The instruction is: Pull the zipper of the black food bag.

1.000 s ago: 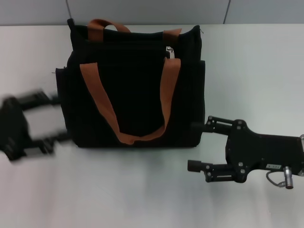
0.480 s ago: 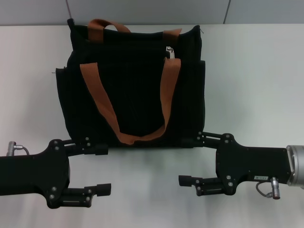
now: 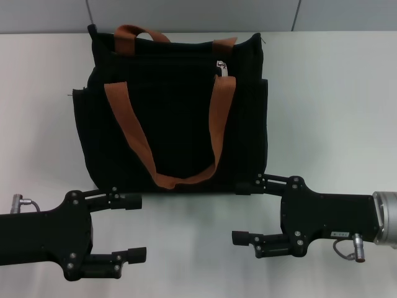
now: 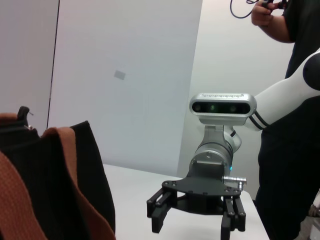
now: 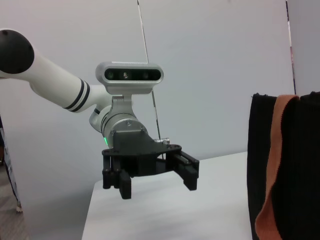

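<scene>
The black food bag [image 3: 173,124] lies on the white table [image 3: 329,105], its orange-brown handles [image 3: 133,143] draped over its face. The silver zipper pull [image 3: 221,67] sits near the bag's top edge, right of centre. My left gripper [image 3: 135,228] is open and empty just in front of the bag's near left corner. My right gripper [image 3: 240,212] is open and empty in front of the near right corner, its upper finger close to the bag's bottom edge. The left wrist view shows the bag [image 4: 50,190] and the right gripper [image 4: 195,225]. The right wrist view shows the bag [image 5: 300,165] and the left gripper [image 5: 157,187].
A grey wall [image 3: 186,15] runs behind the table's far edge. A person in black [image 4: 290,100] stands beside the table in the left wrist view. Bare white table lies to the right of the bag and between the two grippers.
My left arm swung from the bag's left side to in front of its near left corner. My right gripper shifted left and nearer, along the bag's bottom edge.
</scene>
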